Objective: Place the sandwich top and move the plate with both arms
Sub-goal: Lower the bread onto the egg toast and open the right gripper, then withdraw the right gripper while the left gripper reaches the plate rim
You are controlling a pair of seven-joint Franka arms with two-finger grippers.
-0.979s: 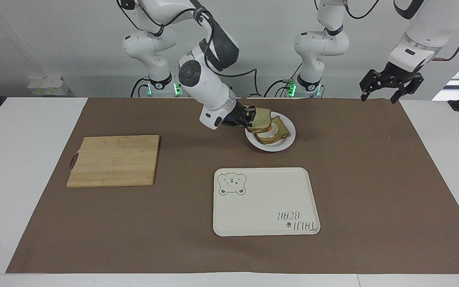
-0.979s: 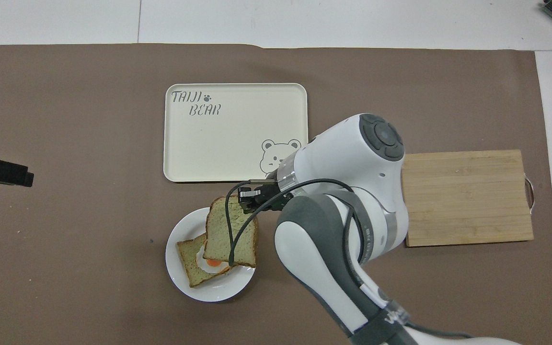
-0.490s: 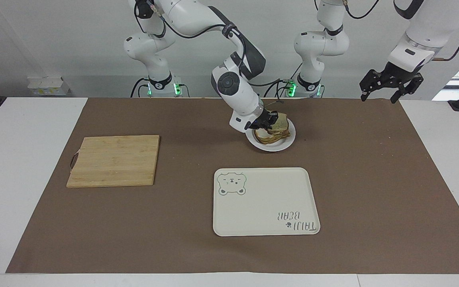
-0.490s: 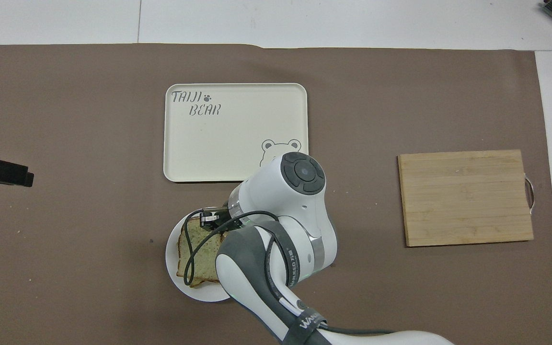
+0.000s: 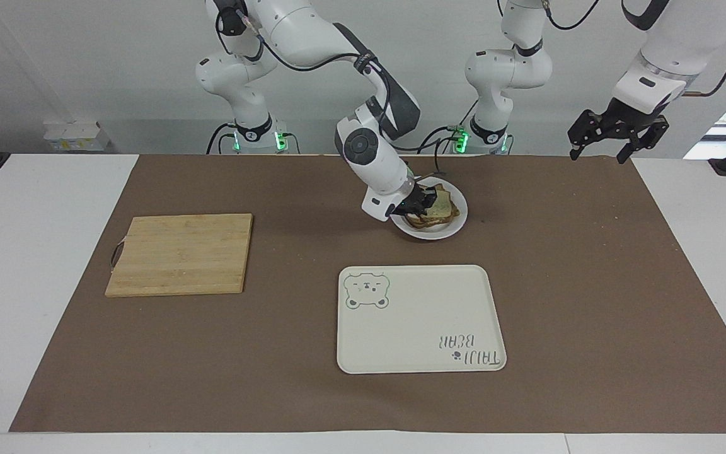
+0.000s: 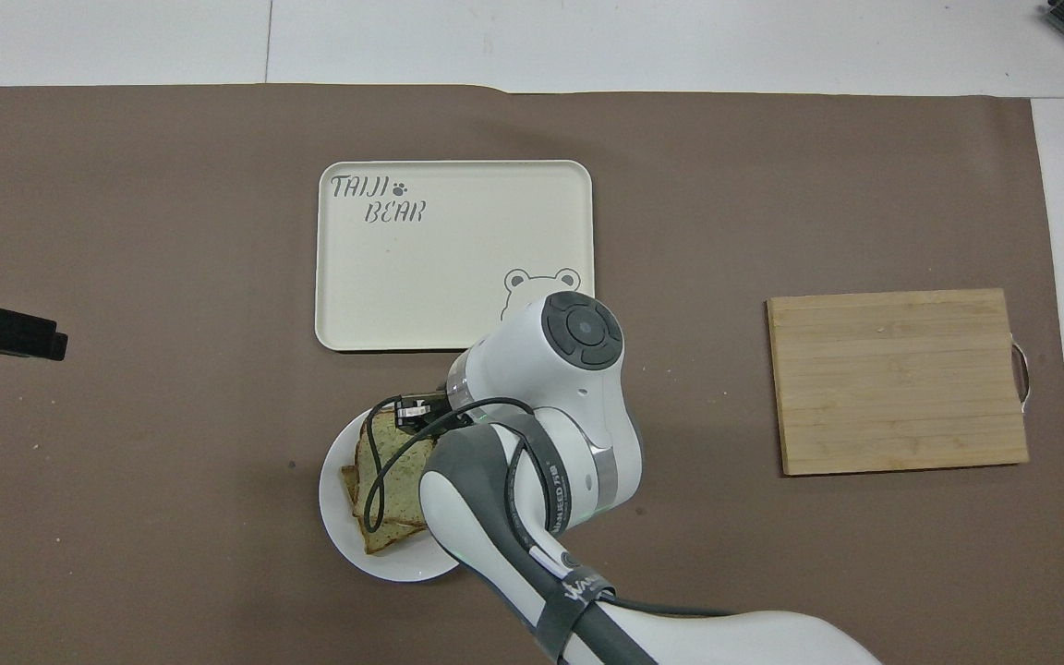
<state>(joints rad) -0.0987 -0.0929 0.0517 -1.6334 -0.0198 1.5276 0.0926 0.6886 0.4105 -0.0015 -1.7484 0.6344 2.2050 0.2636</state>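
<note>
Lowering further, right gripper presses sandwich top onto plate.

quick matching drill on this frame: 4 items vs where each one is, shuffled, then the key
Items
1. plain bread slice with brown crust
2. small round white plate
3. cream rectangular bear tray
4. wooden cutting board

Places
A. toward the right arm's end of the table
B. under the stacked bread, nearer to the robots than the tray
C. farther from the robots than the plate
D. held by the right gripper, on the stack

Pairs: 1-D, 2-B, 3-C, 4-A
</note>
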